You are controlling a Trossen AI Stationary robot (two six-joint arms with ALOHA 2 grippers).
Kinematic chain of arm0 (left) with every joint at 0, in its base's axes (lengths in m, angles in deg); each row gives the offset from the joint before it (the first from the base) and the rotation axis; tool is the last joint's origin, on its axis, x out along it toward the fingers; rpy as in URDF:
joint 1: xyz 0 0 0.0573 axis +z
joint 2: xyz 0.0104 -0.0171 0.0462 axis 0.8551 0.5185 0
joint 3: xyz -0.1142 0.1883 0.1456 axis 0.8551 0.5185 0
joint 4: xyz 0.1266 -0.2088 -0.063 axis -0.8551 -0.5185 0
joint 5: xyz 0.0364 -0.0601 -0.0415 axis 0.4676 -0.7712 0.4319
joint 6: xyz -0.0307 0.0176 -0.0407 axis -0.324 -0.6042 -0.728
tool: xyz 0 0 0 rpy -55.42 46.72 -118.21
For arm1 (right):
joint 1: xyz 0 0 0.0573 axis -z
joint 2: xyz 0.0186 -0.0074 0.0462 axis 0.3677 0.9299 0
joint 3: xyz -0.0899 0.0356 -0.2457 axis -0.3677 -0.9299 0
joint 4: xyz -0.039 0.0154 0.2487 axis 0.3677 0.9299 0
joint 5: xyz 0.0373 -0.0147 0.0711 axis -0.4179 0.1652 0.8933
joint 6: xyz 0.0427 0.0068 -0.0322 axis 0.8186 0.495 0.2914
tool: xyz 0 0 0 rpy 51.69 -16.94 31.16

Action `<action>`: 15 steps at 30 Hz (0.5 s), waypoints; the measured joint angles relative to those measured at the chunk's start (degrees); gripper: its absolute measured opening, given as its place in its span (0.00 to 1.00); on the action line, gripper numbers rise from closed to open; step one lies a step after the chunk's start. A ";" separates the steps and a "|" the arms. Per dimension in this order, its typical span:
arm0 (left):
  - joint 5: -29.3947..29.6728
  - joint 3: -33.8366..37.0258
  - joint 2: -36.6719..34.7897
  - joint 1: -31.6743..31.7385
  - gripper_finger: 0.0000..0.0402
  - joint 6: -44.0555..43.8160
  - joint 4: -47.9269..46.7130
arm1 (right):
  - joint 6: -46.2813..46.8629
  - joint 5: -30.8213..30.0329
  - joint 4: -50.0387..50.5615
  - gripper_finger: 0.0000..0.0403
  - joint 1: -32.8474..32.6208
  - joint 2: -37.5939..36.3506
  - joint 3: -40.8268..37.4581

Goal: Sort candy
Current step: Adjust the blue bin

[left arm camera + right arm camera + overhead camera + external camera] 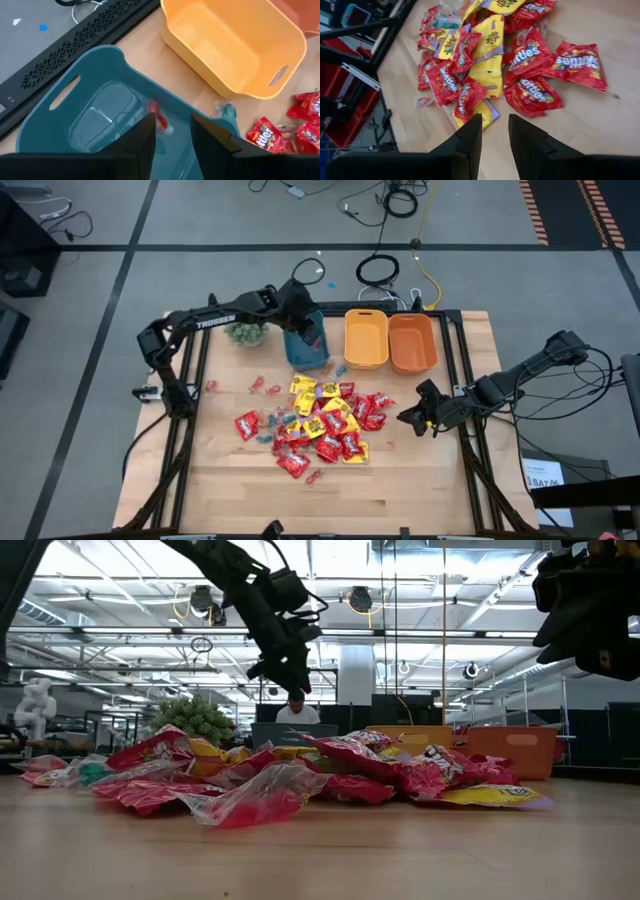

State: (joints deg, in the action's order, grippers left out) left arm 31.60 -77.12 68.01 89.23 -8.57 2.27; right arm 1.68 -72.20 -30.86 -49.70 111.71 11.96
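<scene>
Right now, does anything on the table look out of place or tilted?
No. The teal bin looks upright, like the yellow bin and orange bin, which sit flat. The left gripper hangs open over it, a small red-wrapped sweet blurred between its fingers.

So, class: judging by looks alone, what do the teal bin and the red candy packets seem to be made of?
Teal bin: probably moulded plastic, smooth, semi-glossy, with a cut-out handle slot and light reflecting off its floor.
Red candy packets: seemingly thin glossy film or foil, crinkled, with bright highlights.
</scene>
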 joint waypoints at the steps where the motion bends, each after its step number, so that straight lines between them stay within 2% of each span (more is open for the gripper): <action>1: 0.01 0.00 -0.25 0.02 0.34 -0.02 -0.12 | 0.00 -0.01 0.07 0.21 -0.01 0.00 0.01; 4: 0.00 0.00 -1.72 0.00 0.34 0.31 -0.31 | 0.00 -0.01 0.15 0.21 -0.01 0.00 -0.01; 7: 0.09 0.00 -3.70 0.00 0.34 5.92 -0.47 | 0.00 -0.04 0.17 0.21 -0.01 0.00 -0.01; 12: 0.56 0.00 -5.67 -0.23 0.34 26.97 -0.54 | -0.02 -0.04 0.20 0.21 0.00 0.00 -0.01; 15: 4.93 0.00 -5.71 -1.33 0.34 41.15 -0.61 | 0.00 -0.06 0.20 0.21 0.00 0.00 -0.01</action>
State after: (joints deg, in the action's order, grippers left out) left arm 36.53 -77.12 62.31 87.89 32.58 1.66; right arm 1.68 -72.26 -30.66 -49.69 111.71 11.96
